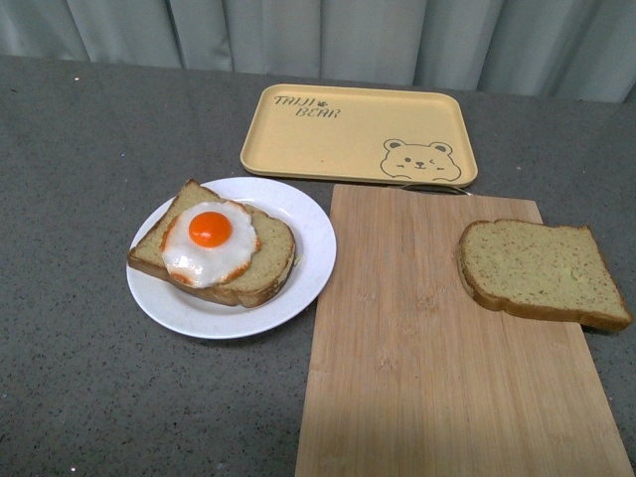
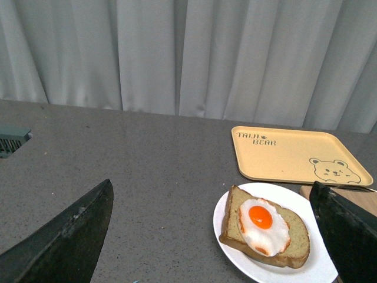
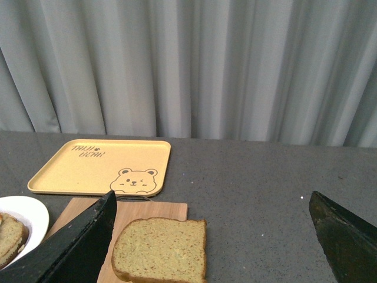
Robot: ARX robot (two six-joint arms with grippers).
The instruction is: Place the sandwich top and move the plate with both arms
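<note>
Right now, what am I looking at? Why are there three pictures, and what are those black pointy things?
It is a robot with two arms, and it has three cameras. One picture comes from its body, looking down at the grey table. The other two come from cameras on its wrists. The black pointy shapes are its fingers: the left gripper and the right gripper, both spread open and holding nothing.

On the table sits a white plate with an egg-topped bread slice on it. Beside it lies a wooden cutting board carrying the plain sandwich top. Behind them is a yellow tray with a bear drawing. Grey curtains hang at the back.
</note>
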